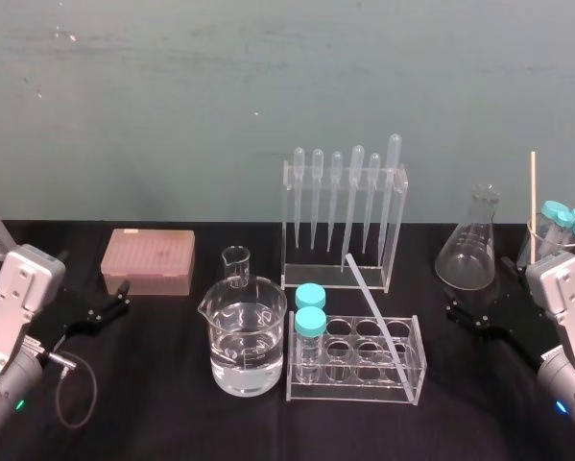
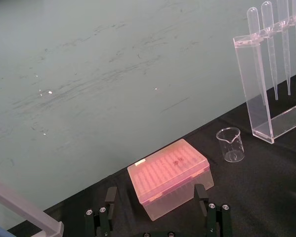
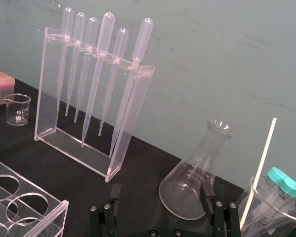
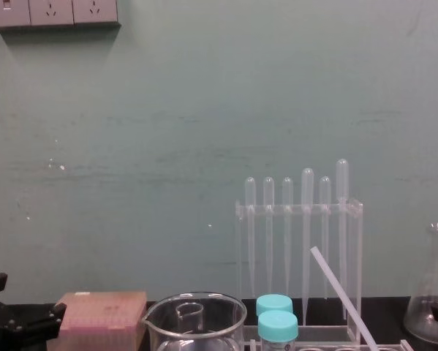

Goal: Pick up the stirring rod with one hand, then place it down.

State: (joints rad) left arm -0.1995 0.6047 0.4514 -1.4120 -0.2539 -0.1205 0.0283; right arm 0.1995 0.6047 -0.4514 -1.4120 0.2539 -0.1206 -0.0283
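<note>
The stirring rod (image 1: pixel 377 320) is a thin translucent white stick. It lies slanted across the clear test tube rack (image 1: pixel 417 376), its far end pointing up toward the pipette rack (image 1: pixel 395 230). The chest view shows the stirring rod (image 4: pixel 341 295) rising at a slant in front of the pipettes. My left gripper (image 1: pixel 100 312) rests open at the left of the table, close to a pink tip box (image 2: pixel 168 175), with nothing between its fingers (image 2: pixel 108 203). At the right, beside a conical flask (image 1: pixel 472 245), my right gripper (image 1: pixel 479 293) stands open and empty, fingers (image 3: pixel 207 193) spread.
A large beaker of water (image 1: pixel 247 341) and a small beaker (image 1: pixel 236 265) stand left of the tube rack, which holds two blue-capped tubes (image 1: pixel 310 325). At the far right, a beaker (image 3: pixel 271 212) holds blue-capped tubes and a beige stick (image 1: pixel 533 204).
</note>
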